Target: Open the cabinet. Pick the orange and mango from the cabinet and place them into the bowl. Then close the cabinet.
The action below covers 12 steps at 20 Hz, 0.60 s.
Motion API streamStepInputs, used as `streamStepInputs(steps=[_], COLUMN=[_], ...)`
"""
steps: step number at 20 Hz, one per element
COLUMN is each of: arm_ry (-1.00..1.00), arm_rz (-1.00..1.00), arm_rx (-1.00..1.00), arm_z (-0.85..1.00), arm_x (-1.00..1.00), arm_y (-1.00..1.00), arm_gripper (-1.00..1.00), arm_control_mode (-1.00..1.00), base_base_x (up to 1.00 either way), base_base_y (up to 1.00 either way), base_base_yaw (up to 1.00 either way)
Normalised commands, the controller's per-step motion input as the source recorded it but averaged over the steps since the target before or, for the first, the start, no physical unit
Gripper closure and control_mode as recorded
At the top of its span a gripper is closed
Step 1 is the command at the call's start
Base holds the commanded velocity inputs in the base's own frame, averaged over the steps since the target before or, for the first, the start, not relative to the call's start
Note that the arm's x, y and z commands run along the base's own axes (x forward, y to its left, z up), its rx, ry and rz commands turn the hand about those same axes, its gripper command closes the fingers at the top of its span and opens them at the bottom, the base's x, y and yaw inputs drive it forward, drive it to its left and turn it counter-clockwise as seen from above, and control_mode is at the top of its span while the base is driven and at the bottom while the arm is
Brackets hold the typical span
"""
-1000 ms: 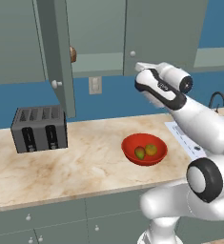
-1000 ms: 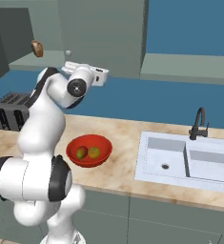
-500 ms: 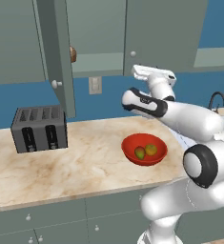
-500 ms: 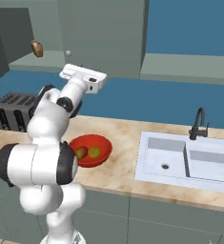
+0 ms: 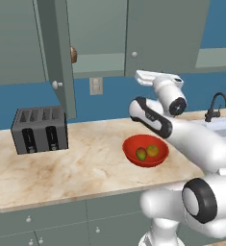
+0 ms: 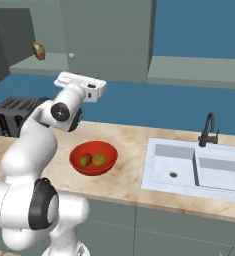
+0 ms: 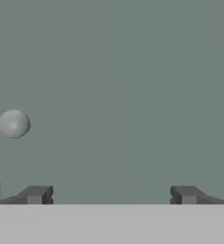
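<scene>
- The hand [image 7: 111, 195] stands wide open with nothing between its fingertips [image 7: 35, 194]; it holds no object.
- In the hand view it faces a flat grey-green door of the cabinet [image 7: 132, 86] at close range, with that door's round pale knob [image 7: 13, 123] off to the left of the fingertips, not between them.
- In the left base view the hand [image 5: 144, 77] is raised above the table [image 5: 85, 168], level with the lower edge of the cabinet [image 5: 167, 33] and just below the closed right door.
- In the right base view the hand [image 6: 84, 82] points toward the cabinet [image 6: 109, 35], below the knob [image 6: 71, 56] of the closed door.
- The left door [image 5: 56, 53] of the cabinet stands swung out toward the room, its knob [image 5: 55, 85] near the lower edge; the right door is shut.
- A brownish round item [image 5: 73, 54] sits on the shelf inside the open half, also seen in the right base view [image 6: 38, 50].
- The bowl [image 5: 145, 151] rests on the table below and in front of the hand; it is red and glossy.
- The mango [image 5: 141, 153] and the orange [image 5: 153, 151] lie side by side inside the bowl, touching or nearly so.
- In the right base view the bowl [image 6: 93, 158] holds the mango [image 6: 85, 160] on the left and the orange [image 6: 98, 159] on the right.
- A toaster [image 5: 39, 129] stands on the table well to the left of the bowl, under the open door.
- A sink [image 6: 199, 170] with a dark faucet [image 6: 209, 130] is set into the table to the right of the bowl.
- A wall outlet [image 5: 95, 86] sits on the blue wall beneath the cabinet.
</scene>
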Motion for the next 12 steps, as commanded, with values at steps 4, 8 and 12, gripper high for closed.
streamStepInputs(steps=[4, 8, 12], arm_ry=[0.22, 0.45, 0.41], arm_rz=[-0.13, -0.14, -0.08], arm_rx=[0.04, 0.02, 0.0], arm_z=[0.76, 0.27, -0.35], arm_x=[-0.36, -0.89, -1.0], arm_y=[0.0, -0.06, 0.0], arm_gripper=[-1.0, -1.0, -1.0], arm_control_mode=[-1.0, -1.0, -1.0], base_base_x=[0.0, 0.0, 0.0], base_base_y=[0.0, 0.0, 0.0], base_base_yaw=[0.0, 0.0, 0.0])
